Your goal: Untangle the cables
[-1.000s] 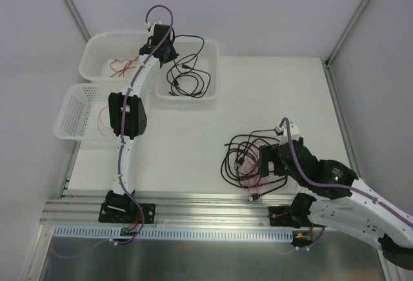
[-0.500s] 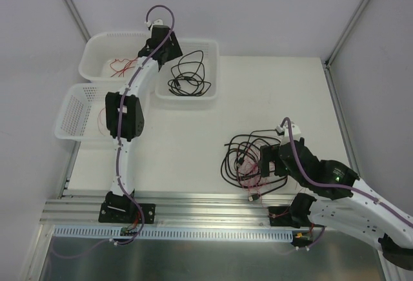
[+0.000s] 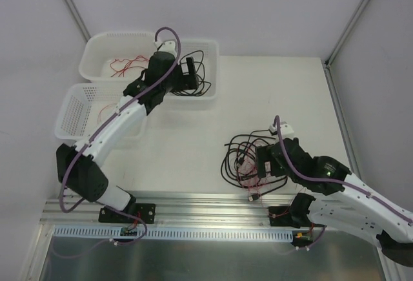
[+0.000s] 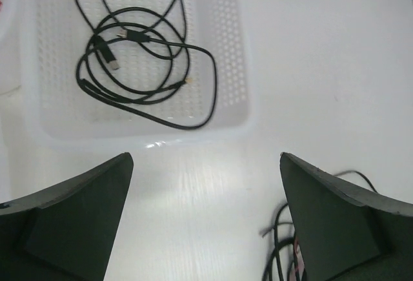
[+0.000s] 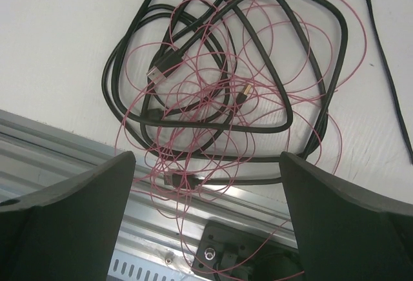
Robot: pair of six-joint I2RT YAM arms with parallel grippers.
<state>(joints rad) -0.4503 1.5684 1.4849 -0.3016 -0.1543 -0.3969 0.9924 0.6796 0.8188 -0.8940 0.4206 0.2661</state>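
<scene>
A tangle of black cables and thin red wires lies on the white table at the near right. In the right wrist view the black cables loop through the red wires, which spill over the table edge. My right gripper hangs open just above this tangle, holding nothing. Separate black cables lie coiled in the right-hand white basket. My left gripper is open and empty over that basket's near edge.
Two more white baskets stand at the far left: the back one holds red wires, the nearer one sits beside the left arm. An aluminium rail runs along the table's near edge.
My left gripper opened and let the black cable drop into the right-hand basket, then the arm rose. The right gripper stayed over the tangle, still open.
</scene>
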